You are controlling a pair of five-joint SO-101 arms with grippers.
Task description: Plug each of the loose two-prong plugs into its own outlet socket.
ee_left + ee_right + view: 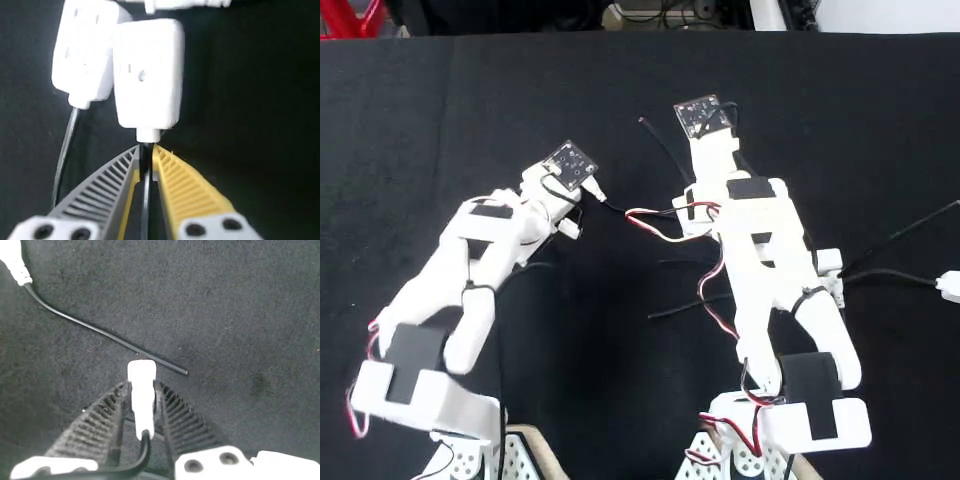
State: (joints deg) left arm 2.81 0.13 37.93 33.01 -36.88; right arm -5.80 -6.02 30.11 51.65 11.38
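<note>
1. A black cloth-covered table carries the whole set-up.
2. Two white plastic arms stand side by side at its near edge. The left arm leans in toward the centre, and the right arm stretches farther up the table.
3. Two white rectangular outlet blocks lie close beside each other just ahead of the left arm's claw. The nearer outlet block shows its slots face-on. The second outlet block sits alongside it with its own dark lead.
4. The left gripper has one grey ribbed finger and one yellow. The two are pressed together on the thin black cord, right where it leaves the nearer outlet block.
5. The right gripper has dark ribbed fingers and is clamped on the body of a white two-prong plug. The plug's front end points away from the wrist, and its prongs cannot be made out.
6. A second white plug lies on the cloth, well apart from the right gripper.
7. Its black cable runs across the cloth and ends just in front of the held plug.
</note>
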